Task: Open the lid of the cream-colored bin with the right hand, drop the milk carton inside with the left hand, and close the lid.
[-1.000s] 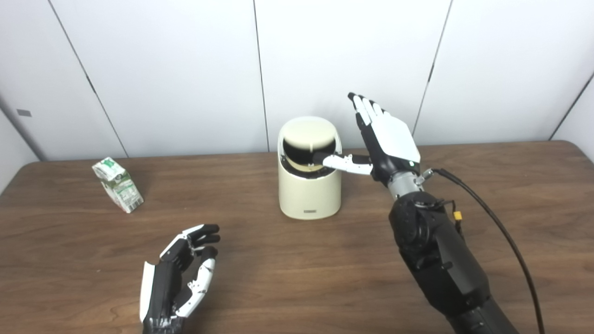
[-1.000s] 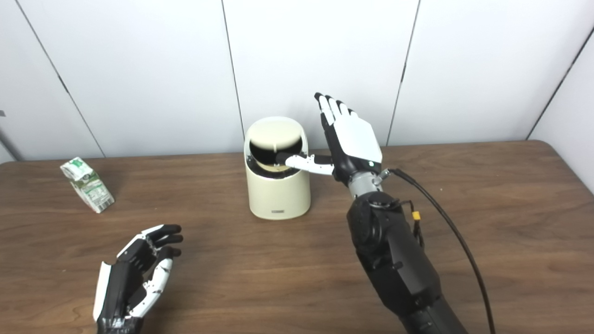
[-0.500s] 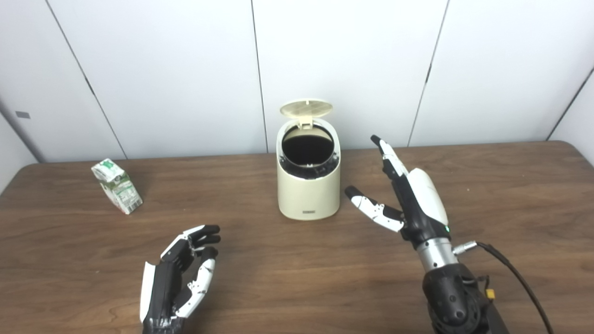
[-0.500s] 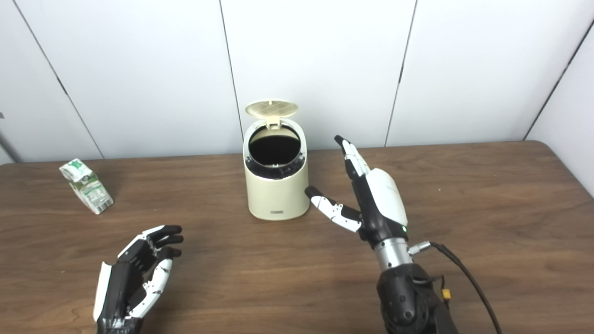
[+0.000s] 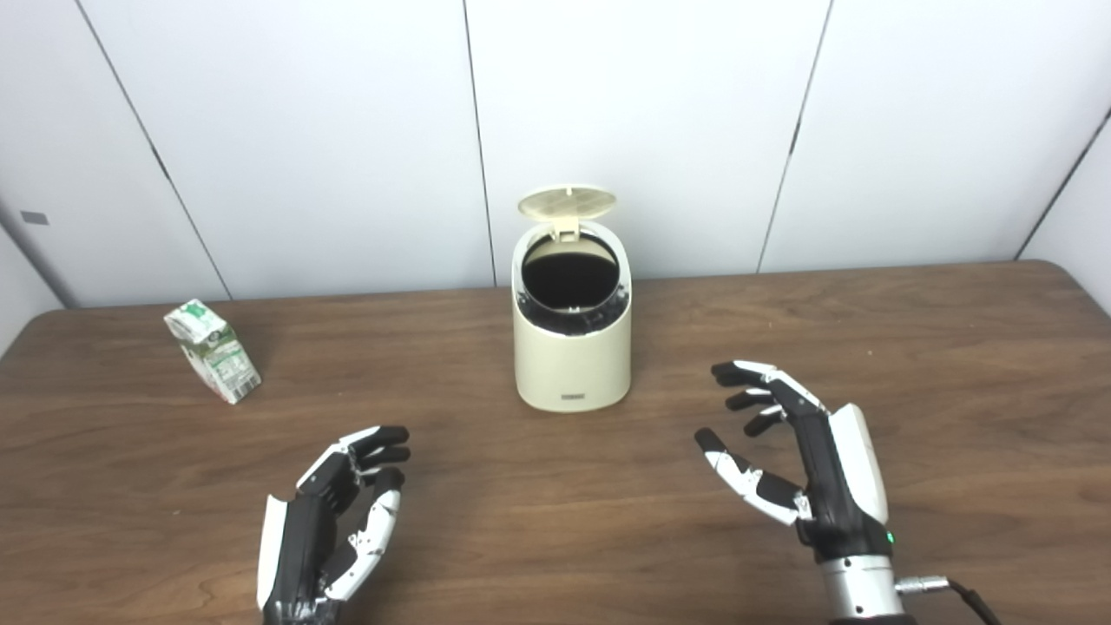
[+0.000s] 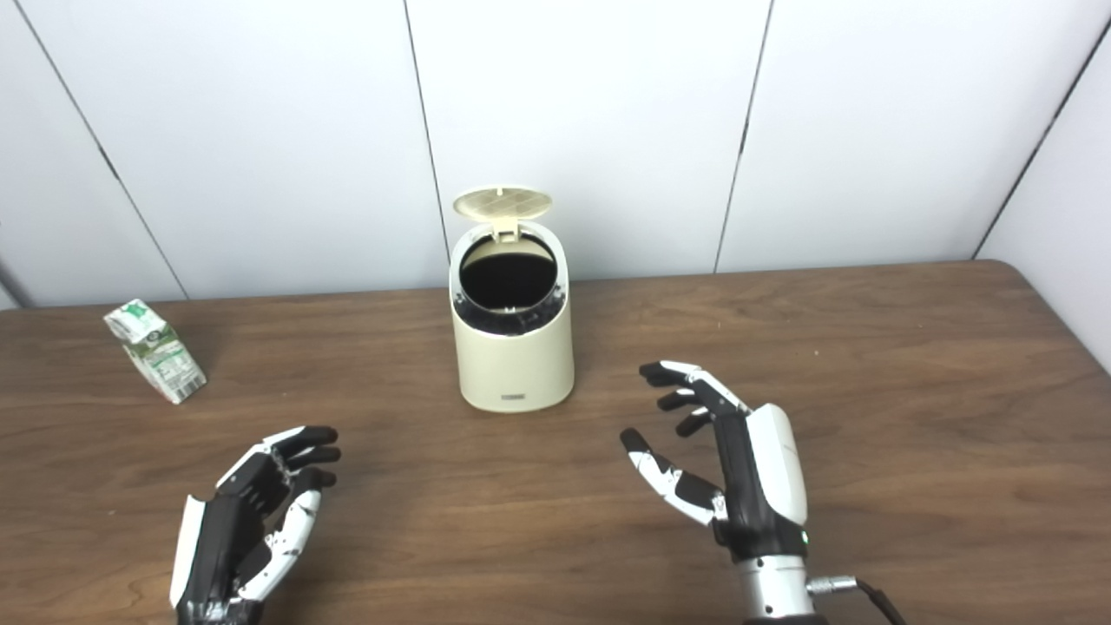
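Cardboard milk carton (image 5: pixel 213 350) sits far left on the table, well apart from the open cream bin (image 5: pixel 572 347). Probably light and crushable, so I'd pinch its flat sides gently. Left hand (image 5: pixel 325 527) and right hand (image 5: pixel 803 469) empty, fingers apart.

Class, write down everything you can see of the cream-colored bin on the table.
The cream-colored bin is a small, rounded container, seemingly smooth plastic, standing upright near the table's middle toward the back. Its round lid is flipped up on a rear hinge, showing a ribbed underside. The sloped opening is dark inside, with a black ring around it. A small dark label sits low on the front. Nothing touches it; both hands are well clear.
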Available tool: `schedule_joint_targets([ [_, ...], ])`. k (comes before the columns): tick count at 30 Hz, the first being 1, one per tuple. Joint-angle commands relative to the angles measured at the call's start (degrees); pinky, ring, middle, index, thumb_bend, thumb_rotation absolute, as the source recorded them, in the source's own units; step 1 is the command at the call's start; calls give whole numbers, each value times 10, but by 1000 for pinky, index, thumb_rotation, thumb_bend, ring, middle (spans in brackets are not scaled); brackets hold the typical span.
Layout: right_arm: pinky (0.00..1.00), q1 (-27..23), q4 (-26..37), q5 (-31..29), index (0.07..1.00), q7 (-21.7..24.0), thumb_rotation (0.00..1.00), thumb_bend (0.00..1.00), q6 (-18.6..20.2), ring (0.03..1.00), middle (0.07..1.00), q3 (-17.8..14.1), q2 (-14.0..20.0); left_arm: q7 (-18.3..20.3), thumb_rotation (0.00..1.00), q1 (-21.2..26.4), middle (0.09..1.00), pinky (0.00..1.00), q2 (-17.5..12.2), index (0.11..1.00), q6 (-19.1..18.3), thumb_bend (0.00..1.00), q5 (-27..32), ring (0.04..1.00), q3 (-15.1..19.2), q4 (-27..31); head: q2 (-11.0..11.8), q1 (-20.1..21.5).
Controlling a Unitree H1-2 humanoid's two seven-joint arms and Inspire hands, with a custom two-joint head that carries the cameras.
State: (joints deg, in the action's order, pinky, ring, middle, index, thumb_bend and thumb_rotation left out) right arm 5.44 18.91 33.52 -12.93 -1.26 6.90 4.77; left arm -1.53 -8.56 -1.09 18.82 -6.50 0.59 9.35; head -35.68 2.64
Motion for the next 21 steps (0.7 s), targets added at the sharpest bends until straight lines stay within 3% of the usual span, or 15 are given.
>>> schedule_joint_targets([
  [1,537,5,18,-6,700,-5,300,227,-24,671,710,-3,-7,0,329,-4,726,605,-7,717,1,221,4,685,4,9,-1,0],
  [8,541,1,-42,-15,705,-35,322,242,-76,679,722,-3,-10,-3,376,-6,727,642,-13,717,3,227,-4,703,9,8,0,7],
  [11,457,-4,-50,-11,693,-35,269,232,-82,620,721,-9,-4,-5,483,-8,730,647,-10,718,1,239,-10,707,8,10,0,-2],
  [18,484,-3,-39,-14,710,-12,295,239,-69,646,727,-18,3,-2,423,-9,724,634,-3,712,-5,229,1,700,3,16,0,-11],
  [21,480,-2,-39,-11,708,-9,324,251,-69,641,727,-19,2,4,335,-11,715,590,-2,709,-17,230,7,676,-1,21,2,-12],
])
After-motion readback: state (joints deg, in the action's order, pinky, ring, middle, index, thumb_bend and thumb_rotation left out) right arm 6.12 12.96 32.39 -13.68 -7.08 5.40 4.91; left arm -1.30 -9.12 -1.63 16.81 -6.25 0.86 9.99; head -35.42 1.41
